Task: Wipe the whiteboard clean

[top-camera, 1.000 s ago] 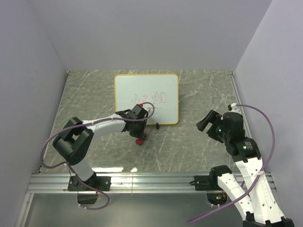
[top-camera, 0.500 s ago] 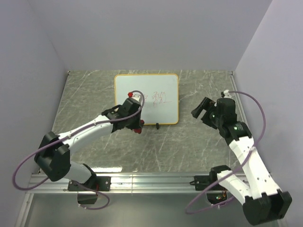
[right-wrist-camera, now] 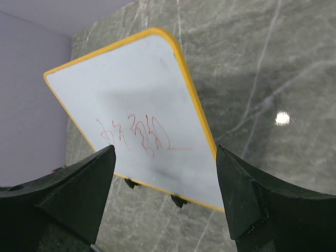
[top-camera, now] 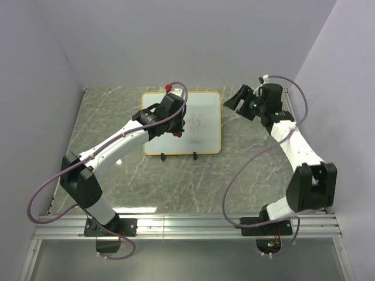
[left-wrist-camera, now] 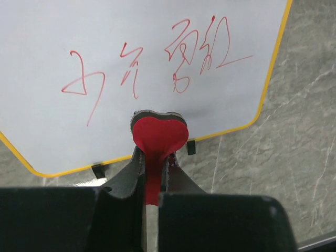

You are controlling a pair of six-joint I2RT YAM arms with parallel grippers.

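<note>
Left gripper [left-wrist-camera: 152,157] holds a red eraser [left-wrist-camera: 159,134] over the whiteboard [top-camera: 205,140].
The whiteboard lies flat on the far part of the table [top-camera: 252,164], with red scribbles [left-wrist-camera: 178,68] on it. The left gripper pinches the eraser tight. The right gripper [top-camera: 236,100] hangs wide apart by the board's far right corner, holding nothing.

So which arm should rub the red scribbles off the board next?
Probably the left. The left gripper is shut on the red eraser, right over the board near the writing. The right gripper is open, holds nothing, and sits off beside the board.
</note>
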